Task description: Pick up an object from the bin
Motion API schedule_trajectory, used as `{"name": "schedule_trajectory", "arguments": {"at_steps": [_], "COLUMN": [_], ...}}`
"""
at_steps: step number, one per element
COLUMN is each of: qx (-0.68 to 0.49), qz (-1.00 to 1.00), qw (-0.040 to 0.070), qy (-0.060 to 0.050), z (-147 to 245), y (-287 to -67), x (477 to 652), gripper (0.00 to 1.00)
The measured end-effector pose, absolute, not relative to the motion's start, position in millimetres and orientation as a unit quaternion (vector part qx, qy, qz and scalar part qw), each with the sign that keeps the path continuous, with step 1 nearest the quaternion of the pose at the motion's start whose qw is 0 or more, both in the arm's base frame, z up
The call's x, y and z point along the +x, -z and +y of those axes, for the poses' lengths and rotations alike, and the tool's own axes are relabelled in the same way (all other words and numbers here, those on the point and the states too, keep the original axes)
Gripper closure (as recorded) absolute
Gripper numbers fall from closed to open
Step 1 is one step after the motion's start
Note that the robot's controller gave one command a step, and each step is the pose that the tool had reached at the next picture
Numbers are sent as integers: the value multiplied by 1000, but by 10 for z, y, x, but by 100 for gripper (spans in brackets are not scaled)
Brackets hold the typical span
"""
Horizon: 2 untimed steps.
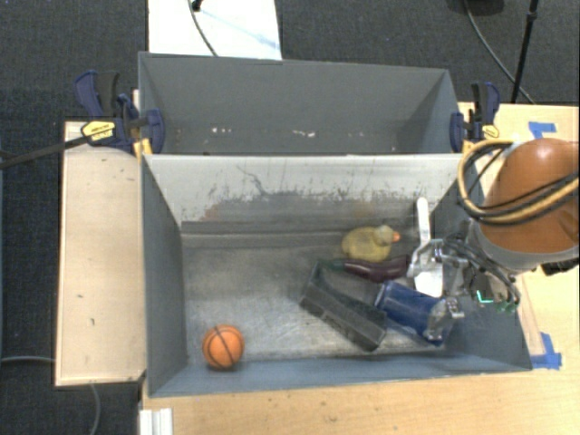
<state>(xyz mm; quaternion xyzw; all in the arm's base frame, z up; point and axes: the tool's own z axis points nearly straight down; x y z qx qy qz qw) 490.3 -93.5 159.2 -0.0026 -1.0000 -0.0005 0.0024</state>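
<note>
Gripper (pixel 433 275), jaws open, in bin (pixel 245 297): blue item (pixel 410 307) touching lower jaw, eggplant (pixel 376 268), duck (pixel 368 241) and black brush (pixel 343 311) leftward, orange ball (pixel 223 346) well apart.

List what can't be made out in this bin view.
- The blue object, camera view: its right end is covered by the gripper.
- The purple eggplant-like thing, camera view: its right tip runs behind the gripper.
- The dark flat thing, camera view: its kind is unclear, and the blue object overlaps its right end.
</note>
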Motion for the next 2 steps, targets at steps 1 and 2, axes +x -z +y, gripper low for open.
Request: {"name": "schedule_trajectory", "arguments": {"at_steps": [1,2], "qx": [-1,-24], "qz": [-1000,-1000], "qw": [-1,-5], "qy": [0,0], "z": [-933,-920], "y": [-1626,-1115], "x": [4922,4951], "gripper": [0,0]}}
